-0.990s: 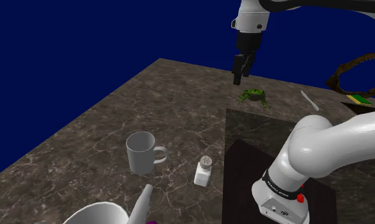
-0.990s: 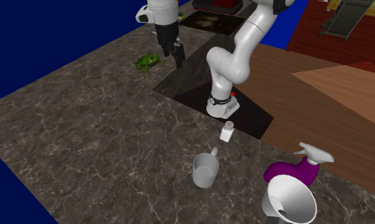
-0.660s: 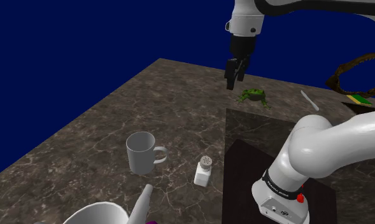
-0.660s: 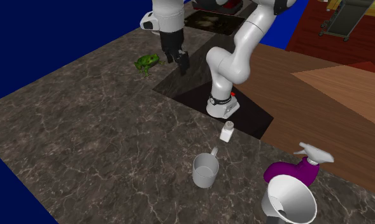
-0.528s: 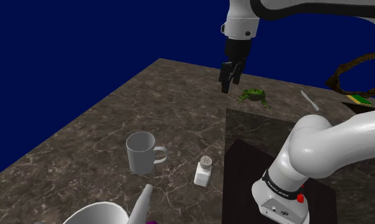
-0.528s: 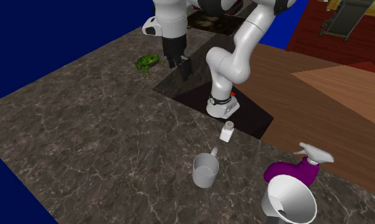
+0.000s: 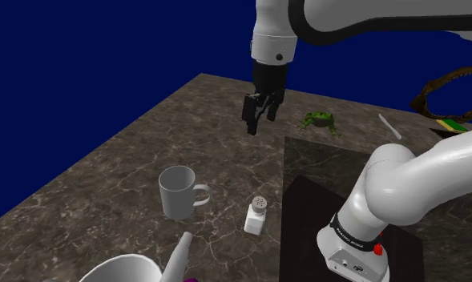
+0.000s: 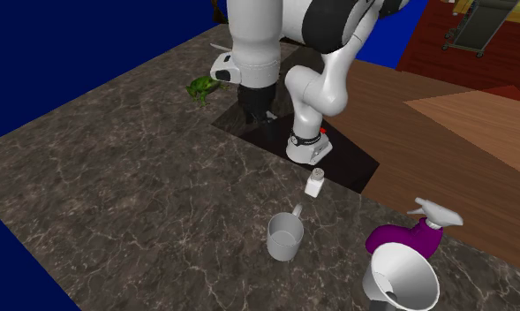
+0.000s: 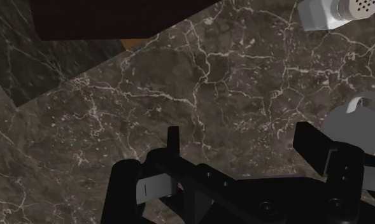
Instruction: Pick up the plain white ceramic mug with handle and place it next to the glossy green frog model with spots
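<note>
Mug point(image 7: 178, 192) stands upright, mouth up, lower left of centre in the shoulder view. Its handle points toward frame right, where a white shaker point(image 7: 256, 215) stands near but apart. My read: rigid, smooth wall, likely slick, not heavy, chips if dropped. Best hold is probably a pinch over the rim, one finger inside and one outside, on the wall away from handle and shaker. The body looks wide for a span grip. Claw point(image 7: 258, 123) hangs above the worktop point(image 7: 106, 172) mid-frame, fingers apart, nothing between them. In the wrist view the mug lies just beyond one fingertip point(image 9: 310, 143). Frog point(image 7: 320, 121) sits further back, upper right of centre, well apart from the mug.
</note>
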